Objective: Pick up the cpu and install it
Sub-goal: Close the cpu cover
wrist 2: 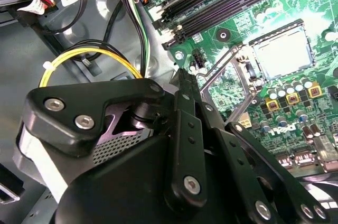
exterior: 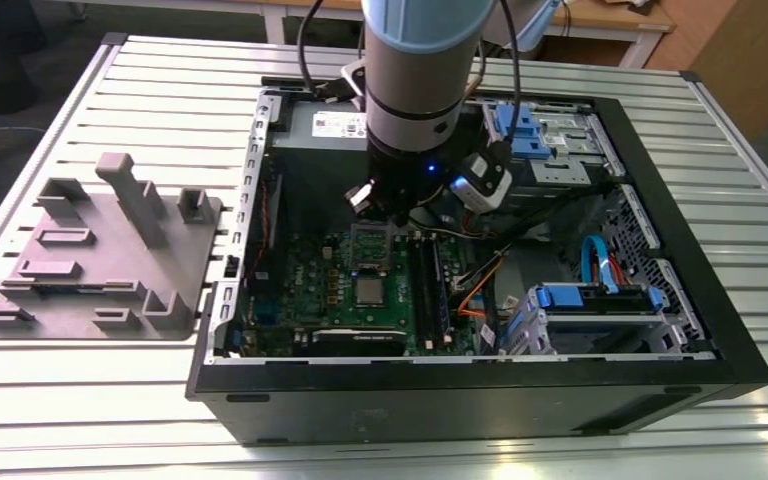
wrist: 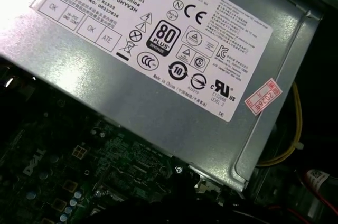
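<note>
Hanging inside open computer case (exterior: 704, 330), gripper (exterior: 387, 212) sits above upper part of green motherboard (exterior: 357, 300), beside power supply (exterior: 324, 125). Cpu (exterior: 372, 291) lies flat in socket mid-board, apart from jaws, toward case's near edge. Jaw state: shut, empty. Second wrist view shows cpu (wrist 2: 281, 53) seated within open socket frame; first wrist view shows labelled power supply (wrist: 174, 92). Grey fixture plate (exterior: 91, 260) rests at counter's left edge.

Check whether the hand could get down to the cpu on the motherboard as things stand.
Probably yes. In the exterior view the hand hangs inside the open case, above the motherboard. The cpu lies flat with its top uncovered, and the orange cables lie off to its side.
</note>
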`<state>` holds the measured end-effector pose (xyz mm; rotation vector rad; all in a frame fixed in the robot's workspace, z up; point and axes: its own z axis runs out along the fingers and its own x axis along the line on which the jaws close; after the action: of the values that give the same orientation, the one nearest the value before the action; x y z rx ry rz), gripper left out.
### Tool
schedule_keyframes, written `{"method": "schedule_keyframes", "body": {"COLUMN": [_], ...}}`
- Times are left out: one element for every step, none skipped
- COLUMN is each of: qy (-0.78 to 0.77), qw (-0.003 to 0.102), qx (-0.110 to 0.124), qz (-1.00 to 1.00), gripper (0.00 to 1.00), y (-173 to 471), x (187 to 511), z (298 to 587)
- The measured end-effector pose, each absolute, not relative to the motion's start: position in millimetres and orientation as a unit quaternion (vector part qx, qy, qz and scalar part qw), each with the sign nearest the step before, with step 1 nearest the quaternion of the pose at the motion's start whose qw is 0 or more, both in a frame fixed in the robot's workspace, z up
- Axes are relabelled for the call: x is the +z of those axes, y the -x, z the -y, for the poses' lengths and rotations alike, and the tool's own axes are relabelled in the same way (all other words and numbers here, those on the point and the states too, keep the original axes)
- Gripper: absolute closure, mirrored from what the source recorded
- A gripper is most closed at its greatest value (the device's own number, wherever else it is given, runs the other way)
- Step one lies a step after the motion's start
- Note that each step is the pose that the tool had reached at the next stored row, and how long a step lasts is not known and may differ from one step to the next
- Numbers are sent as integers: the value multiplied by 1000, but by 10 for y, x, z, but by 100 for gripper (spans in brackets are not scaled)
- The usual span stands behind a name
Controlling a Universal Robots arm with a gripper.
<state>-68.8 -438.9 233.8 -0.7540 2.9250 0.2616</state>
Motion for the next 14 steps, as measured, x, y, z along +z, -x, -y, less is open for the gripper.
{"method": "schedule_keyframes", "body": {"qy": [250, 251, 252, 253, 254, 255, 257, 259, 260, 262, 264, 266, 269, 271], "qw": [55, 55, 55, 55, 55, 55, 55, 55, 56, 56, 56, 56, 57, 57], "qx": [86, 86, 86, 86, 86, 86, 86, 86, 86, 86, 86, 86, 86, 86], "qz": [-963, -963, -962, -962, -962, -961, -961, -961, -960, -960, -959, -958, -958, -957], "gripper": [89, 89, 89, 89, 89, 89, 89, 89, 89, 89, 89, 89, 89, 89], "y": [689, 689, 689, 688, 688, 688, 689, 690, 691, 693, 695, 696, 698, 700], "x": [2343, 2347, 2350, 2354, 2359, 2361, 2362, 2364, 2367, 2369, 2371, 2372, 2374, 2376], "z": [4390, 4390, 4389, 4389, 4389, 4389, 4390, 4390, 4392, 4393, 4395, 4399, 4405, 4410]}}
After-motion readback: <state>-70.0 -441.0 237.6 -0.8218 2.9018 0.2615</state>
